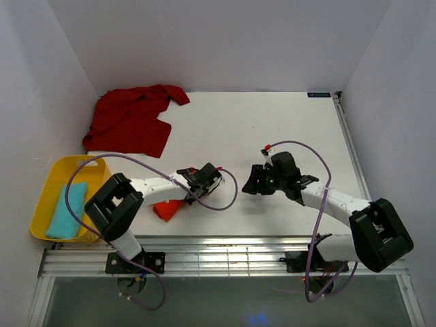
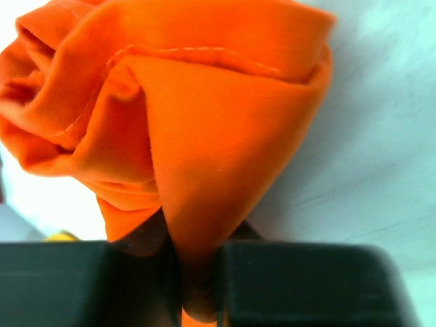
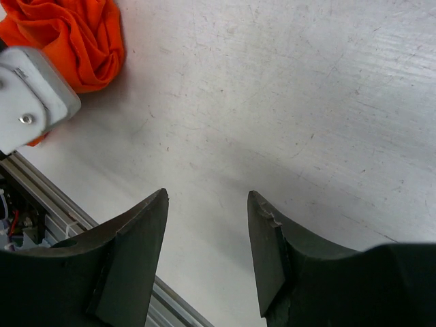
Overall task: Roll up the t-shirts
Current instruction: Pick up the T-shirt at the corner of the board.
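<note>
The bright orange t-shirt [image 1: 167,209] lies bunched in a loose roll near the table's front edge, partly under my left arm. My left gripper [image 1: 199,180] is shut on a fold of it; in the left wrist view the orange cloth [image 2: 204,136] runs down between the jaws of the left gripper [image 2: 199,272]. The dark red t-shirt [image 1: 133,119] lies crumpled at the back left. My right gripper [image 1: 251,182] is open and empty over bare table right of the orange shirt. In the right wrist view the right gripper [image 3: 208,197] is spread, with the orange shirt [image 3: 75,41] at the top left.
A yellow tray [image 1: 48,197] at the left edge holds a teal cloth [image 1: 68,210]. White walls enclose the table on three sides. A metal rail [image 1: 225,255] runs along the front edge. Part of the left arm [image 3: 27,95] shows in the right wrist view.
</note>
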Available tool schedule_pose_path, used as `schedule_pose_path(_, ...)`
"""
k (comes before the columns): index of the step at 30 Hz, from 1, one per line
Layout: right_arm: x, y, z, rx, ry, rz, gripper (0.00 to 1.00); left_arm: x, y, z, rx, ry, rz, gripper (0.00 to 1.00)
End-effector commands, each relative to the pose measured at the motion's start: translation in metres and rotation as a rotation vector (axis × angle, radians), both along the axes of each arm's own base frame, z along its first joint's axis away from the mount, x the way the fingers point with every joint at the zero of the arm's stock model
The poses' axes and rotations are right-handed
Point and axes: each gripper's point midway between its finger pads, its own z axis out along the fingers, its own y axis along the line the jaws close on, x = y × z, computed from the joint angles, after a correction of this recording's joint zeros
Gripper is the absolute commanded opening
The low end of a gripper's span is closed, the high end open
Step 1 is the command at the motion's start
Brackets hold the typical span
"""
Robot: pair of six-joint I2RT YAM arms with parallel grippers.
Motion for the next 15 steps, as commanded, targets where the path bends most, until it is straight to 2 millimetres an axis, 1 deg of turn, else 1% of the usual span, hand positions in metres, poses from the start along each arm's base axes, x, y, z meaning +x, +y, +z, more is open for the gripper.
schedule_pose_path(1,0.013,0.001,0.019,0.026,-0.072,-0.009,0.56,0.008,-0.030,0.002,-0.174,0.035,-0.081,0.00)
schedule_pose_path(2,0.014,0.001,0.020,0.029,-0.074,-0.010,0.56,0.017,-0.024,0.006,-0.184,0.029,-0.054,0.00)
schedule_pose_path(4,0.016,0.000,0.022,0.029,-0.080,-0.014,0.56,0.022,-0.015,0.008,-0.178,0.039,-0.027,0.00)
schedule_pose_path(5,0.017,0.000,0.023,0.029,-0.082,-0.013,0.56,0.029,-0.011,0.012,-0.192,0.039,-0.006,0.00)
schedule_pose_path(7,0.020,-0.001,0.024,0.029,-0.089,-0.014,0.56,0.032,-0.005,0.018,-0.202,0.046,0.008,0.00)
schedule_pose_path(9,0.022,-0.002,0.025,0.029,-0.092,-0.018,0.56,0.042,-0.005,0.031,-0.244,0.036,0.027,0.00)
schedule_pose_path(11,0.023,-0.004,0.025,0.028,-0.094,-0.023,0.56,0.044,-0.003,0.040,-0.258,0.037,0.046,0.00)
schedule_pose_path(12,0.023,-0.004,0.025,0.028,-0.094,-0.022,0.56,0.050,-0.004,0.050,-0.275,0.017,0.052,0.00)
schedule_pose_path(13,0.024,-0.005,0.025,0.029,-0.093,-0.026,0.56,0.051,-0.002,0.055,-0.275,0.014,0.062,0.00)
schedule_pose_path(15,0.024,-0.005,0.026,0.031,-0.094,-0.027,0.56,0.058,0.005,0.068,-0.284,-0.012,0.095,0.00)
